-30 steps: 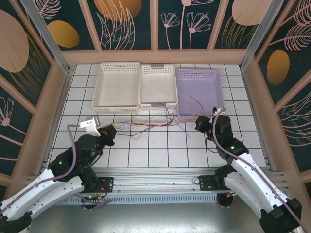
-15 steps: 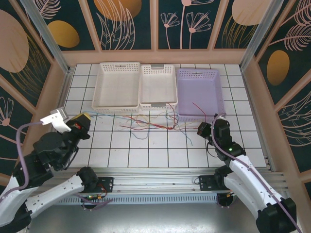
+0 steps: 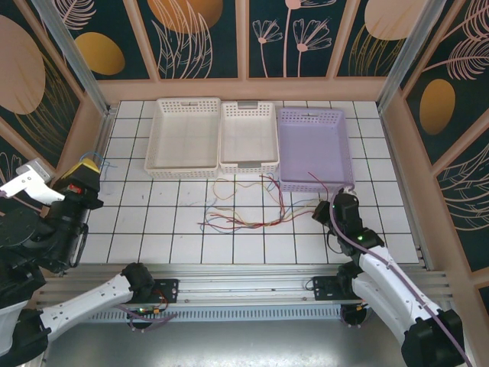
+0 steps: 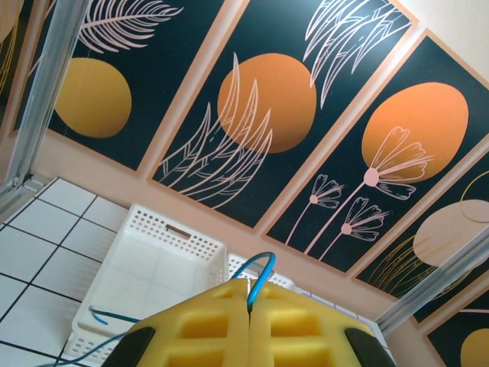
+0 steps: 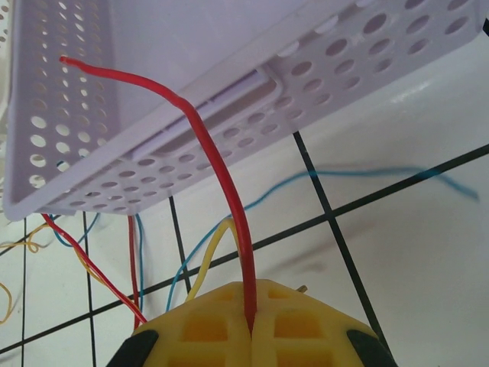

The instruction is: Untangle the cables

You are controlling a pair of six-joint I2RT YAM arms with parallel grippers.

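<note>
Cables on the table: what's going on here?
Each arm holds one cable out of the tangle. The left pincer, raised at the far left, is shut on a blue cable. The right pincer, low by the purple basket, is shut on a red cable. The other cables lie crossed over each other on the tiles in front of the baskets.

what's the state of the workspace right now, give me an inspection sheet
surface: white tiled table
job's things: thin wires loosely tangled mid-table; blue wire and red wire drawn out toward each side
clutter: left white basket, middle white basket, purple basket at far edge
grippers: left gripper shut on blue wire, raised at left; right gripper shut on red wire, by purple basket
cables: purple arm cable along right arm
surroundings: patterned wall panels
</note>
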